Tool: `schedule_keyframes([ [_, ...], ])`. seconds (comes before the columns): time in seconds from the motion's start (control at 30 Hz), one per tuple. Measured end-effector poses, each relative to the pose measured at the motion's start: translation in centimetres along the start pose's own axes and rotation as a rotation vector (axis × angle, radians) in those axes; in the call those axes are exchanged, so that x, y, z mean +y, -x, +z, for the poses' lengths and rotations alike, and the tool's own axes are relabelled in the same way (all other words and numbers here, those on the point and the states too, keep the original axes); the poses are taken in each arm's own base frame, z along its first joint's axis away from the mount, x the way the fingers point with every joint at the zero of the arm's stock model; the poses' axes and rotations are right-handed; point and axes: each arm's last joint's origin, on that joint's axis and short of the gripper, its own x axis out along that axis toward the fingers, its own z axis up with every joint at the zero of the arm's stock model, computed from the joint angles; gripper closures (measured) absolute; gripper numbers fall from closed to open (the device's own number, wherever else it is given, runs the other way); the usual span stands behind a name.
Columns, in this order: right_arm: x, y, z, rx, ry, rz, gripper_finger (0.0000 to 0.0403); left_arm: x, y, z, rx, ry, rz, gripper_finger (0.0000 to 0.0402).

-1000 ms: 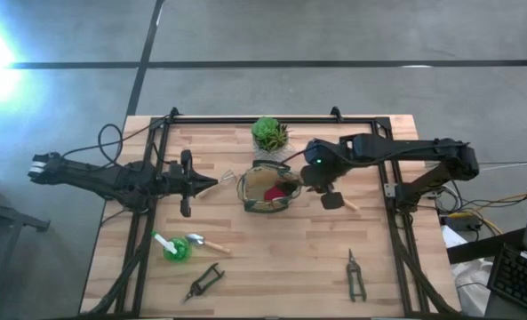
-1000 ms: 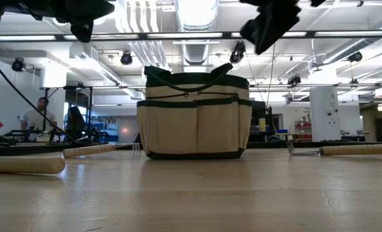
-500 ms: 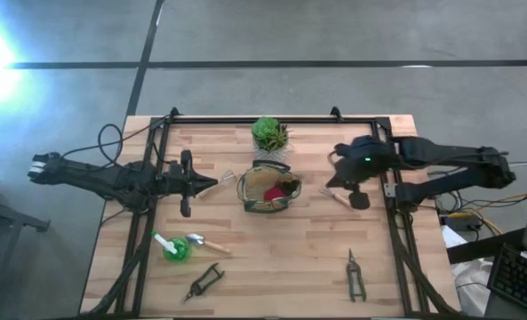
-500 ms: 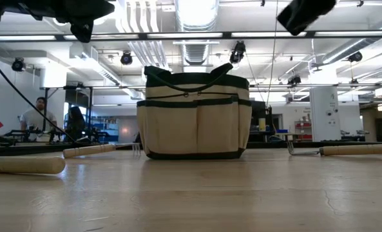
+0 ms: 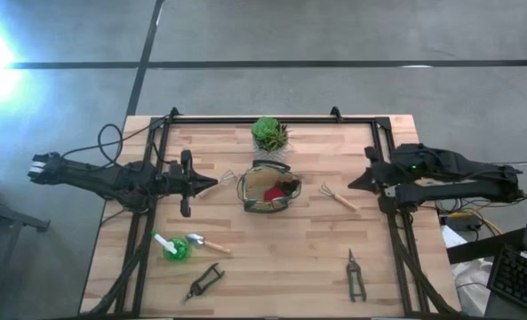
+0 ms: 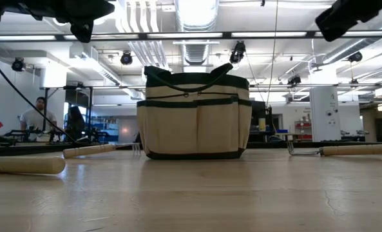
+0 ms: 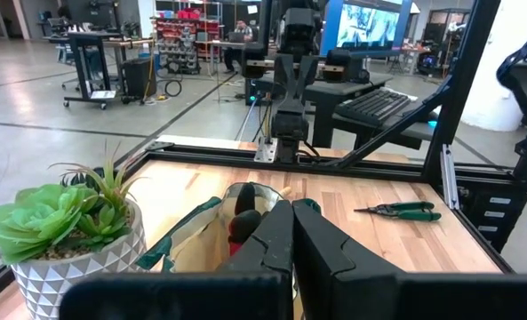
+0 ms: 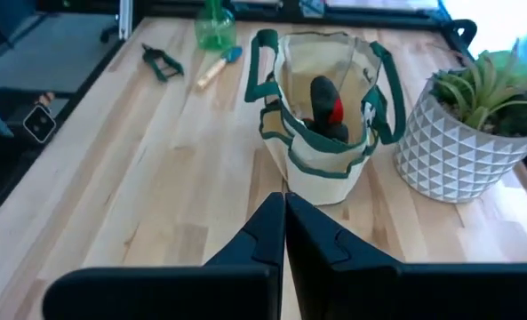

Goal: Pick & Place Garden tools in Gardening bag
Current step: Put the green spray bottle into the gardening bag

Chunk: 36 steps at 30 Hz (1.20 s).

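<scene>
Both grippers, left gripper [image 5: 211,183] and right gripper [image 5: 355,180], have fingers pressed together, empty. Nearest the right fingers, the rake fork [image 5: 339,196] looks light and stiff; its wooden handle seems the best hold.

Tan gardening bag [image 5: 269,188] with dark green trim.

Gardening bag [image 5: 268,188] frame centre, potted plant [image 5: 269,134] above; rake fork [image 5: 338,196] right; trowel [image 5: 206,242], pruners [image 5: 356,275] lower frame.
</scene>
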Motion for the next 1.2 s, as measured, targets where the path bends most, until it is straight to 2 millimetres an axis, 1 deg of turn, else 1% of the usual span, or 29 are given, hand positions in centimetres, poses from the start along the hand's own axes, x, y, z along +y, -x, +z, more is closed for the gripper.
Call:
schedule_keyframes([
  [0.1,0.2,1.0,-0.8,-0.053,-0.004,-0.008,0.0394,0.0,0.0,0.0,0.001,0.000,0.000,0.0396],
  [0.3,0.6,3.2,-1.1,-0.172,0.014,-0.014,0.0394,-0.1,-0.3,-0.2,0.018,-0.004,0.002,0.0396],
  [0.47,0.8,4.5,-1.5,-0.236,0.025,-0.017,0.0394,-0.1,-0.7,-0.6,0.040,-0.011,0.003,0.0396],
  [0.63,0.9,5.2,-1.6,-0.275,0.034,-0.019,0.0394,-0.2,-0.9,-0.7,0.048,0.010,0.005,0.0396],
  [0.87,1.0,5.4,-1.7,-0.280,0.035,-0.019,0.0394,-0.2,-0.7,-0.2,0.041,0.106,0.001,0.0396],
  [1.0,0.9,5.2,-1.6,-0.272,0.034,-0.019,0.0394,-0.2,-0.3,1.1,0.095,0.168,-0.001,0.0396],
  [1.2,0.9,5.1,-1.6,-0.267,0.034,-0.019,0.0394,-0.1,1.2,4.9,0.253,0.220,0.034,0.0396],
])
